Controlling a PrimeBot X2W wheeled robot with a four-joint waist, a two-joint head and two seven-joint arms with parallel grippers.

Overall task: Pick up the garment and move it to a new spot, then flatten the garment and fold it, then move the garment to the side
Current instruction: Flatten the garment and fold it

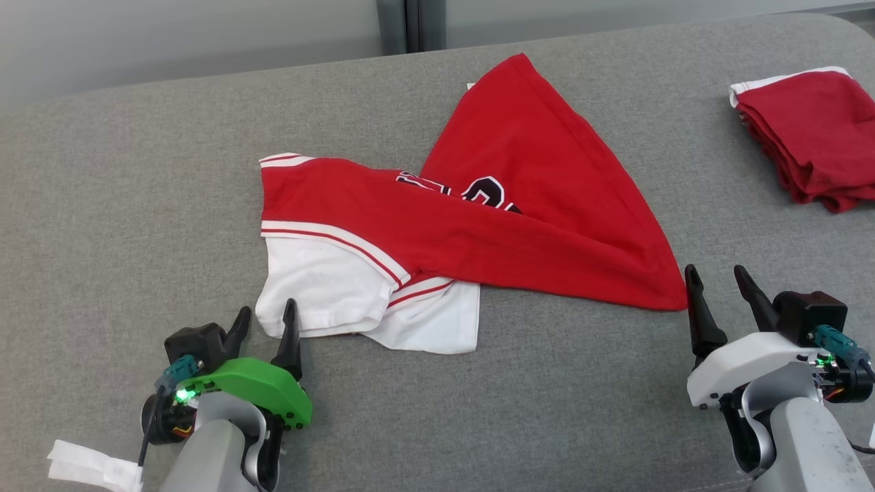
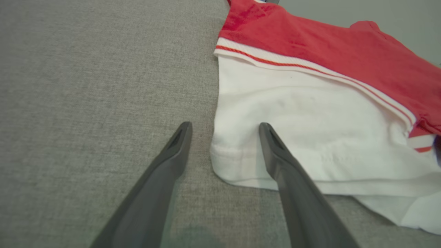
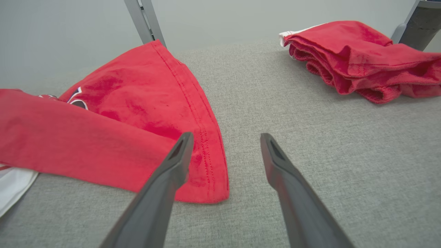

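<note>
**Both grippers open at the shirt's near corners**

The red-and-white garment lies rumpled in the middle of the grey fabric surface, one red flap thrown diagonally toward the far edge. The left gripper sits at the white corner nearest us with its fingers spread and holding nothing. The right gripper is just beside the red pointed corner, also wide open and empty.

To my eye this is the flattening stage. Each gripper wants to pinch one corner low, taking the hem only and not the layers under it. Then the two should draw apart evenly so the diagonal fold opens without dragging the whole shirt.

The left wrist view shows that the white hem already sits between the fingers, one finger over cloth and one over bare surface. The right wrist view shows the stitched red corner under one finger, and the stacked layers of the folded red pile by the far right edge. The head view gives the overall lie and the black print.
</note>
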